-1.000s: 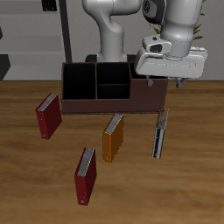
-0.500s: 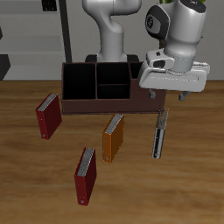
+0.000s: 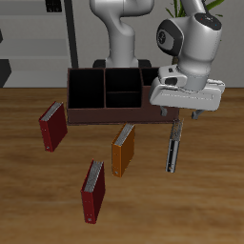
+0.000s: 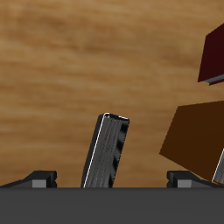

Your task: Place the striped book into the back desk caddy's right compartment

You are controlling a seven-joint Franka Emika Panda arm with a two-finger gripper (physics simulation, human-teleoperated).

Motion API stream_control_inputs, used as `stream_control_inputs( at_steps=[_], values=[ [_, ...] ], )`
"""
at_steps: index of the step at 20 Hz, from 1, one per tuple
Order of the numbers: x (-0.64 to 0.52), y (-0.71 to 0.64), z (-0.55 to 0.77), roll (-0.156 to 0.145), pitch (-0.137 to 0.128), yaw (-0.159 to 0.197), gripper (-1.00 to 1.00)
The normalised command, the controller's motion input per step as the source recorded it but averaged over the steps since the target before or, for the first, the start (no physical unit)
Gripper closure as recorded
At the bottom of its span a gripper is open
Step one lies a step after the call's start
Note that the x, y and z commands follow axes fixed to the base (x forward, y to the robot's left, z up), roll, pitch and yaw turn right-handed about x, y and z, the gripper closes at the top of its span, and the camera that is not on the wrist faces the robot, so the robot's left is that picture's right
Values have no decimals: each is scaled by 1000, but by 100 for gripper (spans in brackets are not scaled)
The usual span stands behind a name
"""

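While its two dark fingers stand apart with nothing between them, the white two-finger gripper (image 3: 179,115) hangs open above the back end of the thin, dark book with grey and white stripes (image 3: 172,146), which stands upright on the table just in front of the caddy's end and points toward the table's front edge; in the wrist view the same striped book (image 4: 107,150) runs up between the two fingertips (image 4: 39,176) without touching either. Beside it stands the upright orange book (image 3: 123,150), and the wrist view shows that orange book (image 4: 194,138) near the striped one, with a dark red book (image 4: 213,54) beyond it. Behind the gripper stands the long, low, maroon-brown back desk caddy (image 3: 110,115), open-topped with black compartments; the gripper's white body hides its right compartment. One dark red book (image 3: 51,126) stands well apart near the caddy's other end, and a second dark red book (image 3: 91,191) stands closer to the table's front edge. No title, brand or other writing can be read on any cover. The brown wooden table (image 3: 210,205) shows a plain grain, and behind it are dark shelving and the white robot arm's base.
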Motion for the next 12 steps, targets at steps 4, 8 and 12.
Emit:
stream_control_inputs(
  at_steps=[4,8,12],
  values=[
    [91,-34,-398,-1,49,-18,-100],
    [50,65,-282,-5,29,-11,-100],
    [57,9,-282,25,38,-22,-100]
  ],
)
